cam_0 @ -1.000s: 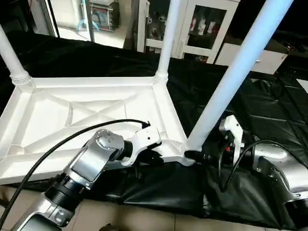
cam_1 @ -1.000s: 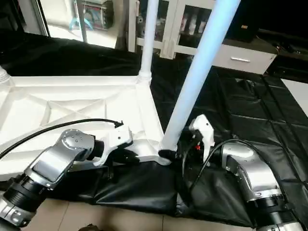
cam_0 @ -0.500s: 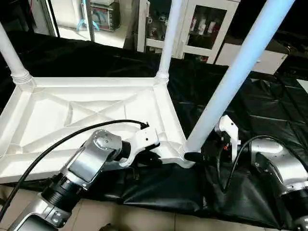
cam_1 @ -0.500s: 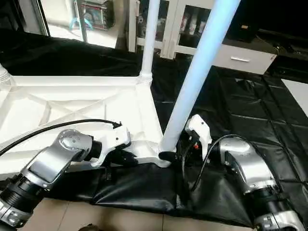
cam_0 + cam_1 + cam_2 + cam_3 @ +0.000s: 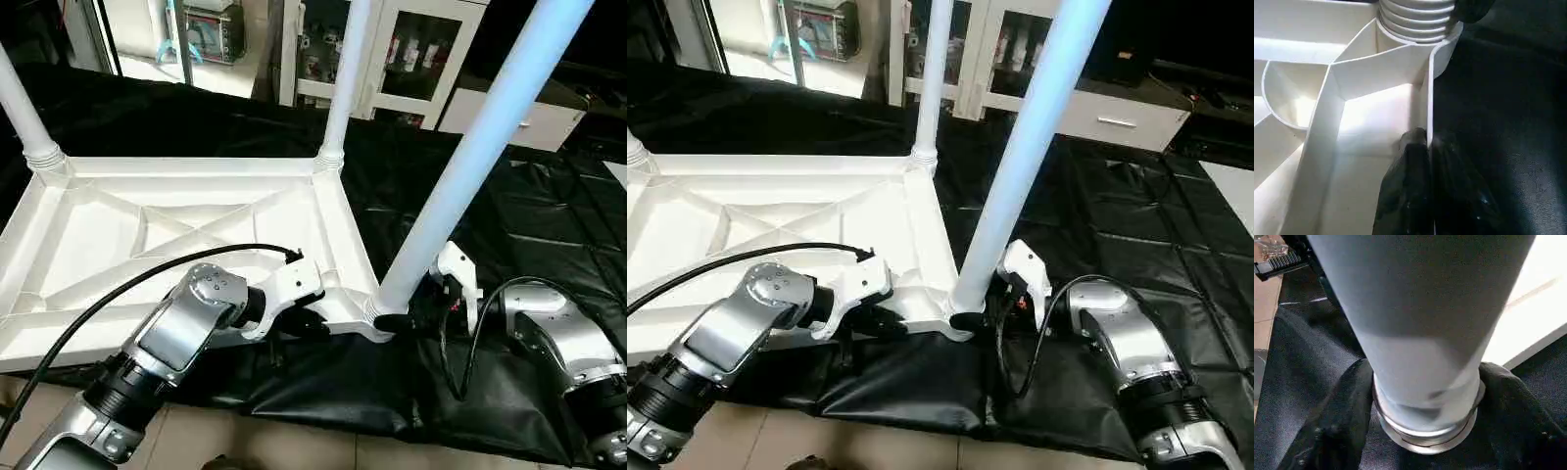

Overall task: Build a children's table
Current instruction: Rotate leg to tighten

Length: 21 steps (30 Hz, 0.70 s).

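Right gripper [image 5: 972, 311] sits at the base of the near-right leg [image 5: 480, 152], one black finger on each side of the tube just above its ribbed collar; in the right wrist view the fingers [image 5: 1337, 431] flank the leg. Whether the pads actually bear on it, can't tell. So the leg is directly between the fingers, long axis running up and away from the gripper, leaning to the right rather than plumb. Right arm is the one on it.

Left gripper [image 5: 1425, 147] is pressed together on the thin rim wall of the tabletop [image 5: 147, 245], just beside that same corner socket, one finger either side of the wall. My read: it's bracing the top while the right arm works the leg.

Tabletop lies upside down on the black mat [image 5: 549, 225], white, X-ribs facing up. Two more white legs [image 5: 343, 78] stand in the far corner sockets. Near-left corner is out of frame to the left.
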Available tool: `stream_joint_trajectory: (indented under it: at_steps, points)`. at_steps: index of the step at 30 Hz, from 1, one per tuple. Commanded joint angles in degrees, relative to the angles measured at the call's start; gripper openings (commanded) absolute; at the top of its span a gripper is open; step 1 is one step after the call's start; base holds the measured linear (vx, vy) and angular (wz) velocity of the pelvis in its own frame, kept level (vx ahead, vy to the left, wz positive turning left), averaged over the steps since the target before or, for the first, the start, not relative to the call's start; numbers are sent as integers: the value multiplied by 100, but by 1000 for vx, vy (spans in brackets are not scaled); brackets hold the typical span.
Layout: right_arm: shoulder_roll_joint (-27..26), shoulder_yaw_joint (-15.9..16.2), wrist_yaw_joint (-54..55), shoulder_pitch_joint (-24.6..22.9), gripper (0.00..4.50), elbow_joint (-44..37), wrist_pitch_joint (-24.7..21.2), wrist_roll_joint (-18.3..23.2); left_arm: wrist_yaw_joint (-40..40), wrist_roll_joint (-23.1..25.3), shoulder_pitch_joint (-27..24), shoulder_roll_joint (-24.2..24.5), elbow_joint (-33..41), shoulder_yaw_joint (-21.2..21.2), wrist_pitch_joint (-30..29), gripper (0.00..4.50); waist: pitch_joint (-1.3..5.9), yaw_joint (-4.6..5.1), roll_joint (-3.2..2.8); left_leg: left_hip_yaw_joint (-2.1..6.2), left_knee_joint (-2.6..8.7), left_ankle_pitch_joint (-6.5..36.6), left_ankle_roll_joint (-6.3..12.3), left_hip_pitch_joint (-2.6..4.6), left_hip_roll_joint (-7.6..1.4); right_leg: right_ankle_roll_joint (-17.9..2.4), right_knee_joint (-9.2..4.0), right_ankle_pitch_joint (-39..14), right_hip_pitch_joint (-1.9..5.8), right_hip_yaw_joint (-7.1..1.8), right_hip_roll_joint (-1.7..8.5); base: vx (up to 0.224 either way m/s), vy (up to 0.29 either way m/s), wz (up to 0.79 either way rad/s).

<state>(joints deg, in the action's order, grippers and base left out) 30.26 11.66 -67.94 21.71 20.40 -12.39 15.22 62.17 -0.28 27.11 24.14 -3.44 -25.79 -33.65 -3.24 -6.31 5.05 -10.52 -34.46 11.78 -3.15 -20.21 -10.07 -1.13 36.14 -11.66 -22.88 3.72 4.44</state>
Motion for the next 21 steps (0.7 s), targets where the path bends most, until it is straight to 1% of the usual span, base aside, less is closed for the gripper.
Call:
stream_joint_trajectory:
  at_steps: [1, 3, 11, 13, 14, 15, 16, 17, 18, 19, 20, 21]
  points:
    - [8, 4, -75, 64, 280, 35, 76, -61, 197, -223, 78, -90, 152, -75, 181, 0, 352, 26, 25, 101, 369, 366, 398, 32, -342, -1372, -389, -518, 294, -307, 443, 0, 0, 0]
    - [5, 16, -102, 68, 277, 59, 108, -75, 198, -221, 74, -83, 152, -80, 178, 0, 355, 28, 36, 101, 366, 343, 402, 31, -342, -1368, -383, -495, 296, -307, 439, 0, 0, 0]
    - [-6, 48, -117, -36, 274, 76, 165, -128, 166, -197, 54, -67, 151, -88, 136, 0, 358, 23, 38, 100, 361, 305, 426, 33, -341, -1361, -380, -500, 294, -305, 439, 0, 0, 0]
    - [-180, -57, 289, -74, 274, 150, -24, -124, -27, -150, 72, -153, 43, -29, 44, 0, 354, 28, 32, 102, 365, 296, 422, 30, -342, -1368, -379, -485, 291, -306, 437, 0, 0, 0]
    - [-205, -72, 349, -74, 274, 164, -54, -127, -53, -144, 77, -167, 26, -21, 34, 0, 350, 37, 35, 105, 372, 347, 391, 28, -337, -1344, -390, -563, 290, -302, 432, 0, 0, 0]
    - [-341, -123, 721, -59, 274, 264, -140, -202, -291, -134, 131, -323, -114, 95, -31, 0, 352, 41, 38, 106, 373, 391, 372, 33, -337, -1333, -397, -623, 290, -300, 434, 0, 0, 0]
    - [-475, -177, 1060, -43, 274, 352, -254, -252, -514, -118, 194, -470, -255, 199, -68, 0, 334, 61, 34, 104, 388, 503, 298, 32, -329, -1285, -429, -824, 280, -302, 435, 0, 0, 0]
    - [-590, -210, 1335, -38, 274, 408, -330, -298, -708, -109, 260, -600, -381, 291, -107, 0, 332, 77, 36, 109, 395, 552, 249, 31, -328, -1253, -439, -929, 283, -300, 434, 0, 0, 0]
    - [-670, -233, 1525, -34, 274, 447, -383, -330, -841, -103, 305, -690, -467, 354, -134, 0, 324, 104, 30, 122, 412, 762, 102, 58, -331, -1141, -491, -1316, 266, -292, 447, 0, 0, 0]
    - [-769, -263, 1754, -31, 274, 493, -447, -369, -1004, -95, 361, -799, -573, 430, -166, 0, 340, 110, 37, 134, 407, 768, 65, 50, -333, -1111, -483, -1354, 284, -291, 456, 0, 0, 0]
    - [-1057, -337, 2289, -33, 274, 539, -620, -416, -1324, -76, 510, -1034, -801, 561, -255, 0, 342, 132, 40, 134, 411, 726, 50, 23, -329, -1069, -475, -1289, 295, -297, 451, 0, 0, 0]
    - [-1400, -453, 2906, -6, 274, 605, -815, -436, -1640, -34, 671, -1257, -1031, 658, -356, 0, 318, 146, 21, 122, 424, 768, 42, 37, -323, -1043, -502, -1351, 254, -305, 435, 0, 0, 0]
